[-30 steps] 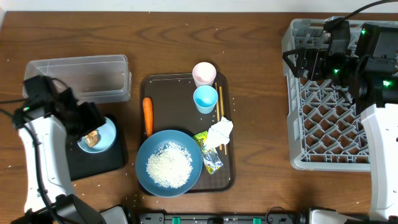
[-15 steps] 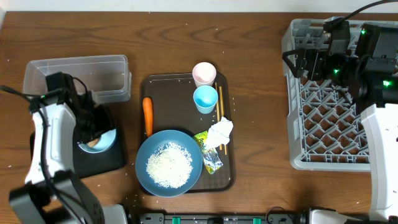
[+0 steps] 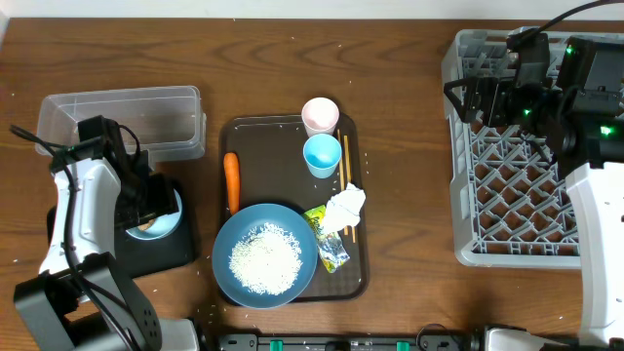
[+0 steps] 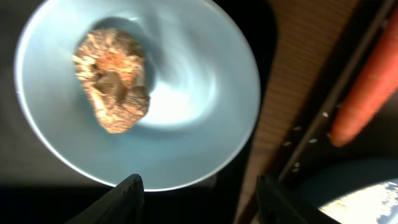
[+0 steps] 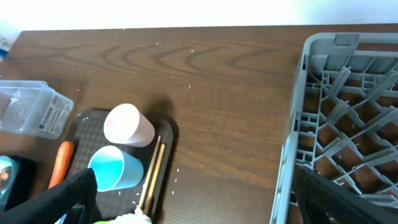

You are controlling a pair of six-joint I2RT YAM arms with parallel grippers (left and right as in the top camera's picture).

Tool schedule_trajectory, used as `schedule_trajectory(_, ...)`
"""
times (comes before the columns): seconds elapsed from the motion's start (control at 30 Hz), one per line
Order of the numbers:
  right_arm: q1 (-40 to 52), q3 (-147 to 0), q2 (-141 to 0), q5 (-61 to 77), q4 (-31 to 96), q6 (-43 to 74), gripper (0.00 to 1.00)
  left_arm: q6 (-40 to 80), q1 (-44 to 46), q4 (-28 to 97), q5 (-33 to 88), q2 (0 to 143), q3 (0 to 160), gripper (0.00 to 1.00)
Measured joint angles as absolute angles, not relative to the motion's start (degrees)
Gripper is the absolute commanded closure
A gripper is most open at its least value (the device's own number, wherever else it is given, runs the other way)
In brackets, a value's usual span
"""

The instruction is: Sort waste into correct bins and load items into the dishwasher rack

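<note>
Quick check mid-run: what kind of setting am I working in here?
Probably a mock dish-clearing station on a wooden table. A grey dishwasher rack stands right on the tabletop, a brown serving tray holds a blue plate of rice, and a clear tub waits nearby for waste.

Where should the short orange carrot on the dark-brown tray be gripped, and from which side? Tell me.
Grip the short orange carrot at its middle, probably straight down from above, fingers closing across its narrow width. It lies flat along the left rim of the dark-brown tray, and its lower end sits close to the large blue plate, so the ends and sides give little room.
</note>
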State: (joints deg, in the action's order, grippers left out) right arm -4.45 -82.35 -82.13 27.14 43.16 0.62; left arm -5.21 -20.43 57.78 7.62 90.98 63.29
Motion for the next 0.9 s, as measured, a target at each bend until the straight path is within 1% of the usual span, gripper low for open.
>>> schedule_trajectory(0.2, -4.45, -82.43, -83.18, 27.11, 43.42, 0.60, 0.05, -6.59, -20.43, 56.99, 5.58, 90.98, 63.29, 0.41)
schedule_trajectory(0.47, -4.45, -82.43, -86.91, 26.94, 44.34, 0.60, 0.04, -16.21, -20.40, 56.58, 5.13, 90.98, 62.11, 0.41)
schedule_trajectory(0.9, -4.45, -82.43, -87.88, 26.94, 44.29, 0.60, 0.01, -26.37, -20.01, 55.92, 7.35, 90.98, 60.27, 0.41)
